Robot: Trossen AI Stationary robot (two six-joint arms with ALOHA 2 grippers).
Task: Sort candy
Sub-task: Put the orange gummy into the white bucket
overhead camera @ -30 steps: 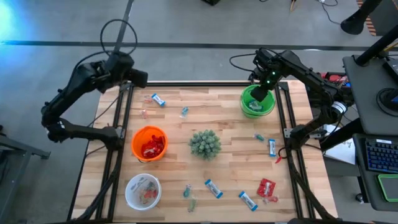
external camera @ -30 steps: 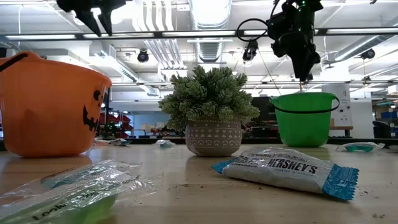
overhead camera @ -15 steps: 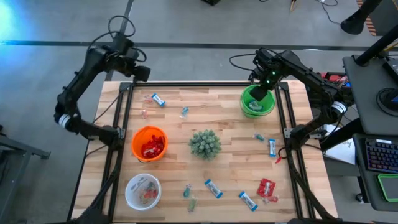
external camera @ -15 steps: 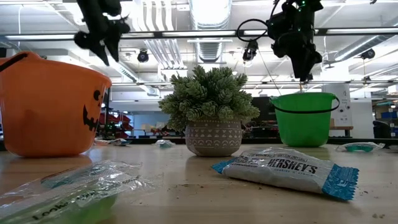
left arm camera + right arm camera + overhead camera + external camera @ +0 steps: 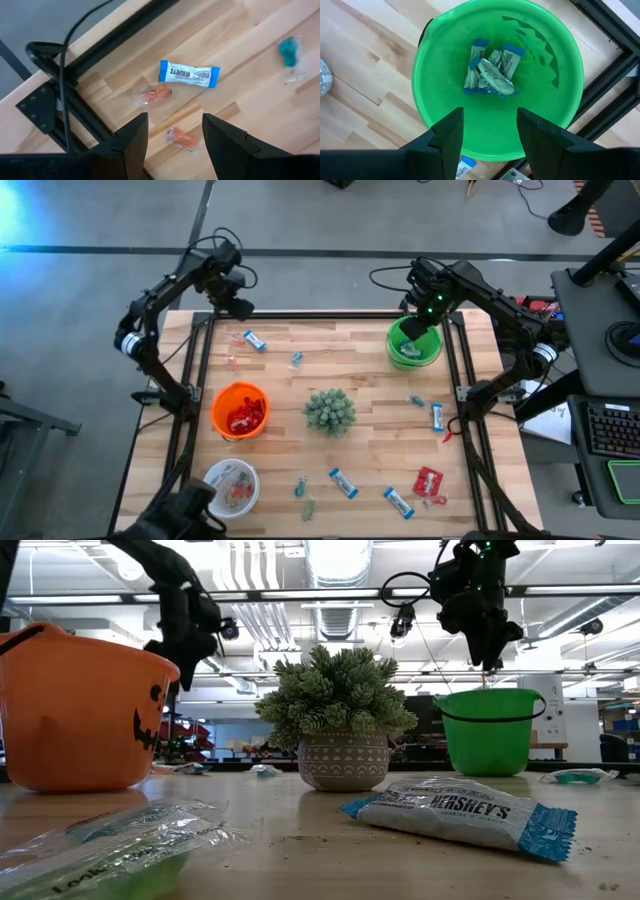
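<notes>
The candy lies scattered on the wooden table: a blue-and-white bar (image 5: 189,74) and two small orange pieces (image 5: 152,93) near the far left corner, more bars (image 5: 343,482), a red packet (image 5: 428,480) and teal pieces (image 5: 415,401) elsewhere. My left gripper (image 5: 175,145) hangs open above the far left corner (image 5: 235,305), pointing down, with nothing between its fingers. My right gripper (image 5: 490,135) stands open and empty over the green bowl (image 5: 413,345), which holds several blue-and-white bars (image 5: 490,70).
An orange pumpkin bowl (image 5: 240,410) with red candy and a white bowl (image 5: 230,487) stand at the left. A spiky green potted plant (image 5: 330,412) is in the middle. Black frame rails (image 5: 200,360) run along both table sides.
My left gripper has swung in toward the table's right and come down over the far left corner, tipping until it points down. It stays open. The right gripper has kept its place over the green bowl.
</notes>
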